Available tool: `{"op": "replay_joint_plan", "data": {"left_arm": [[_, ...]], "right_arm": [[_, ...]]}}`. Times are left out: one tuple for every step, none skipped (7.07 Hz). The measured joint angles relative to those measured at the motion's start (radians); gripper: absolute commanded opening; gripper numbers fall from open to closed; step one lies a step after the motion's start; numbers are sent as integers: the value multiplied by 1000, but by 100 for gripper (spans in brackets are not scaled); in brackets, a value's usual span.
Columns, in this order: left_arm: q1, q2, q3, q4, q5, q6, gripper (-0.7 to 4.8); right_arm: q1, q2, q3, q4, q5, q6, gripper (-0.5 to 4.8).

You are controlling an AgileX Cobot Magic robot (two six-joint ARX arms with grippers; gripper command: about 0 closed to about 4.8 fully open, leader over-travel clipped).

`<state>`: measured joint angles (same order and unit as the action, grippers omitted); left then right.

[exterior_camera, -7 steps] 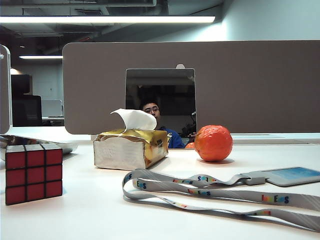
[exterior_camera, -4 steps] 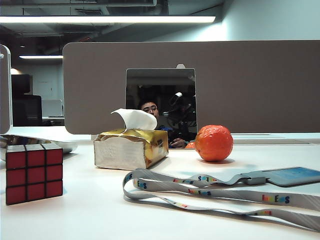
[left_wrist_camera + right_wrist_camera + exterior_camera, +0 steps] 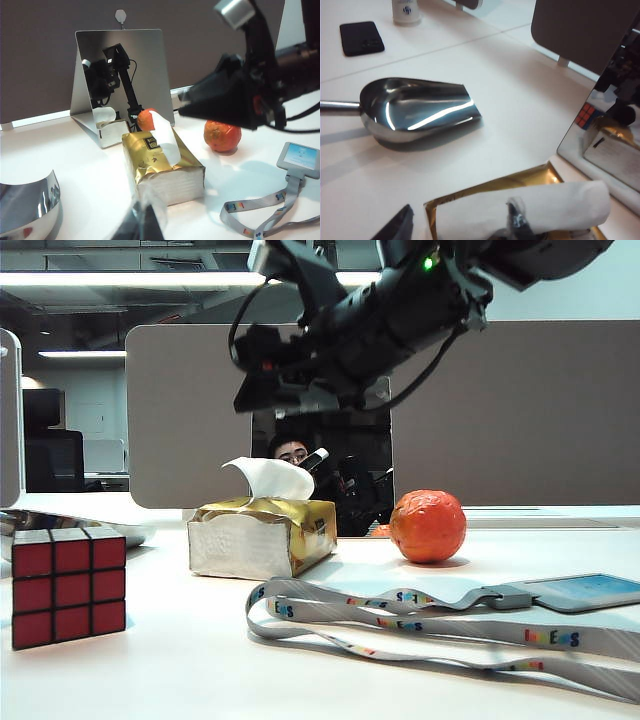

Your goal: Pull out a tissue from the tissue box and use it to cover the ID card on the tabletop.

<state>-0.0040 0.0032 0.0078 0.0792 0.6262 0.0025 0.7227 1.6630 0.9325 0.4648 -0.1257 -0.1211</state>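
Observation:
The gold-topped tissue box [image 3: 260, 535] stands on the white tabletop [image 3: 200, 660] with a white tissue [image 3: 270, 478] sticking up from its slot. My right gripper [image 3: 262, 390] hangs just above it. In the right wrist view it [image 3: 459, 225] is open, its dark fingers [image 3: 400, 225] either side of the tissue [image 3: 535, 207] over the box [image 3: 485, 200]. The light blue ID card [image 3: 585, 590] lies flat at the right, uncovered, on its grey lanyard [image 3: 400, 620]. My left gripper [image 3: 145, 225] is a blurred dark wedge, jaws together, short of the box [image 3: 162, 167].
An orange [image 3: 427, 526] sits right of the box and a red puzzle cube [image 3: 68, 585] at the front left. A standing mirror [image 3: 120, 75] and a brown partition [image 3: 500, 410] close off the back. A steel scoop [image 3: 415, 110] and a black phone [image 3: 361, 37] lie beyond the box.
The right arm, absent from the earlier exterior frames, has swung in from the upper right and now hangs over the tissue box. The table objects have not moved.

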Motion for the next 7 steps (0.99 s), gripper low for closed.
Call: {"op": "replay_joint_plan", "data": {"left_arm": [[0,0,0,0,0,0,-6],[0,0,0,0,0,0,-6],[0,0,0,0,0,0,-6],[0,0,0,0,0,0,-6],[0,0,0,0,0,0,-6],[0,0,0,0,0,0,-6],[0,0,0,0,0,0,-6]], "right_arm": [[3,26,0,-18,15,12,328],[15,69,1,-37,68,37,328],[25,108,20,-37,103,52,328],[25,147,70,-37,104,69,328],[25,190,144,-108,120,92,125],[26,195,144,-135,131,94,-3],[39,195,144,-134,132,95,-5]]}}
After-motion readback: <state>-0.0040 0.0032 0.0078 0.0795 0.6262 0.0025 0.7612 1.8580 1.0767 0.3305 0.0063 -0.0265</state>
